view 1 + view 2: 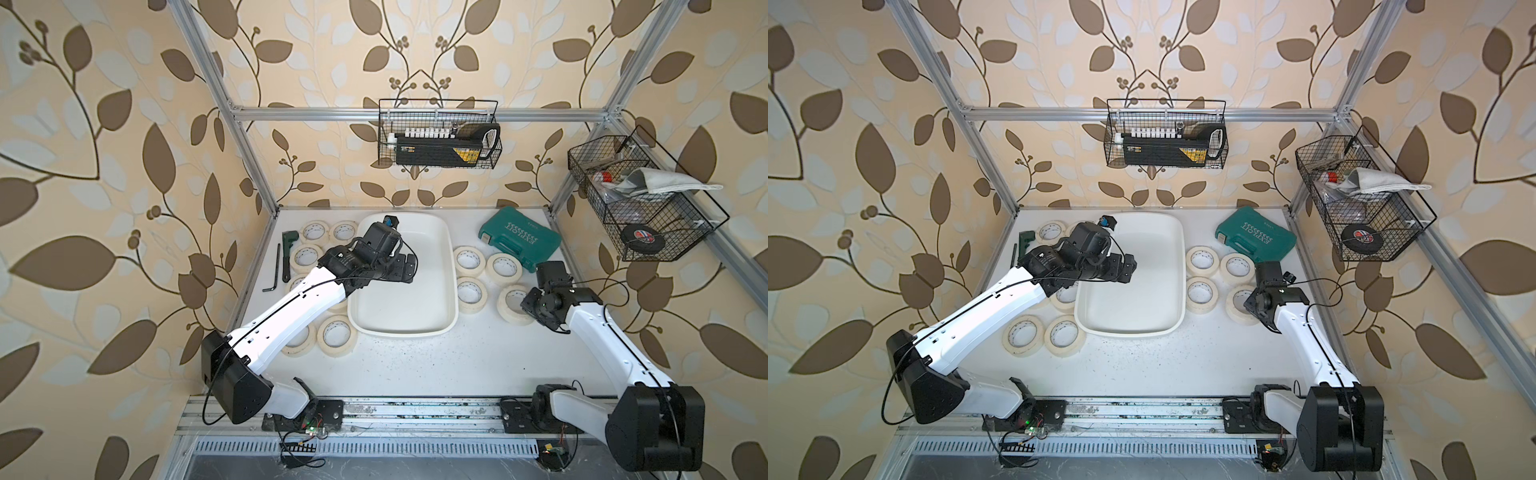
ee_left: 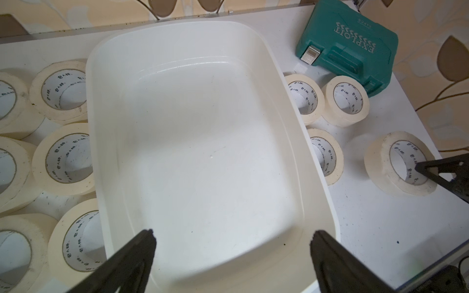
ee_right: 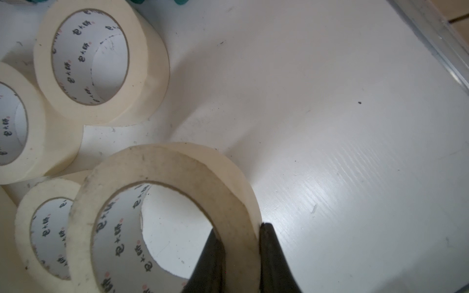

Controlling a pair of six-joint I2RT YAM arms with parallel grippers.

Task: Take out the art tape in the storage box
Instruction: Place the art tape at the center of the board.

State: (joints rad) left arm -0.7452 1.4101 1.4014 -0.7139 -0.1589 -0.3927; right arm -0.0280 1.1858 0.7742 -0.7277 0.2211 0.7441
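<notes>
Bench (image 1: pixel 415 365) bearing empty storage box (image 1: pixel 407 299); masking-tape rolls (image 2: pixel 39 162) lie outside on both sides. Above the box the left pincer (image 2: pixel 233 233) hangs spread; the right pincer (image 3: pixel 241 232) pinches one roll (image 3: pixel 162 165) by its wall. Hazard: skewed release tipping it onto neighbours.

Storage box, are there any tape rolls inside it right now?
No, the left wrist view shows the storage box with a bare floor, and the art tape rolls lie outside it on the table.

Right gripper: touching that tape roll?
Touching. Right wrist view shows the right gripper clamped on the roll, one finger inside the core, one outside the wall.
</notes>
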